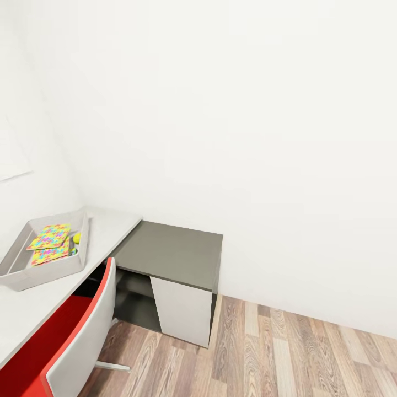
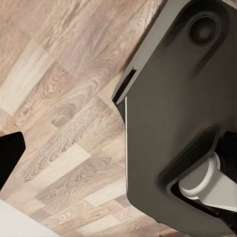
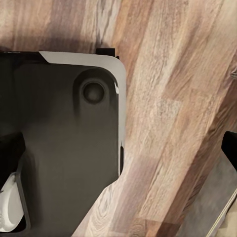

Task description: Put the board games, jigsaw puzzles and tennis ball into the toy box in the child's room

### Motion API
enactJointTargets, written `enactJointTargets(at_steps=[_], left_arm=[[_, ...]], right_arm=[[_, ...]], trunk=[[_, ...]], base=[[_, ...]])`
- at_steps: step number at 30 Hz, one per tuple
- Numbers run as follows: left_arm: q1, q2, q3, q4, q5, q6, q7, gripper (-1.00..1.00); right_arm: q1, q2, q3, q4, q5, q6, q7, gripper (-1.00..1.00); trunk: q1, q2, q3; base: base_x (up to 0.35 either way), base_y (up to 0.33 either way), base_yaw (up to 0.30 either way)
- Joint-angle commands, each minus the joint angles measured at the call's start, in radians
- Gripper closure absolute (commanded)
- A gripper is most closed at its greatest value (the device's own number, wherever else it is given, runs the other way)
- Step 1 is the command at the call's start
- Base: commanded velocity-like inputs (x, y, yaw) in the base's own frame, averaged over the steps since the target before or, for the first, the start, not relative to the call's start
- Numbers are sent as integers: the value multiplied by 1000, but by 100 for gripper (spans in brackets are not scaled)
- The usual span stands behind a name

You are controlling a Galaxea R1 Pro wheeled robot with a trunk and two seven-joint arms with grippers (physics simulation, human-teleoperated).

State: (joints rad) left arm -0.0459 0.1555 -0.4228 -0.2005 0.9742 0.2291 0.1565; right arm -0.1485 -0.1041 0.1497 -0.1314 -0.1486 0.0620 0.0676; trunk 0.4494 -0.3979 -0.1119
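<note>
The toy box (image 1: pixel 22 278), a shallow light-grey bin with flared walls, sits on the pale counter (image 1: pixel 110 231) by the wall, and already holds the two jigsaw puzzles (image 1: pixel 51 243), thin squares of bright interlocking pieces, with the tennis ball (image 1: pixel 76 237) tucked against them, likely so loose toys stay corralled. Beyond it come the darker matte corner section (image 1: pixel 171 251) and a red-and-grey chair (image 1: pixel 77 342). My wrist cameras look down at my dark base (image 2: pixel 182 123) over grained wood-plank floor (image 3: pixel 168 98), so both arms seem stowed well away from the box; whether my fingers are apart or together I cannot tell.
</note>
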Motion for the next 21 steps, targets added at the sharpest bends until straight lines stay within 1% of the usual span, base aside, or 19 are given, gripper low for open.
enactJointTargets(at_steps=[1,21], left_arm=[[0,1,-7,-3,9,4,8,-100],[0,1,-7,-3,9,4,8,-100]], right_arm=[[0,-1,8,-2,-10,6,1,-100],[0,0,8,-2,-12,5,1,-100]], trunk=[[1,-2,-2],[1,-2,-2]], base=[[0,0,0],[0,0,0]])
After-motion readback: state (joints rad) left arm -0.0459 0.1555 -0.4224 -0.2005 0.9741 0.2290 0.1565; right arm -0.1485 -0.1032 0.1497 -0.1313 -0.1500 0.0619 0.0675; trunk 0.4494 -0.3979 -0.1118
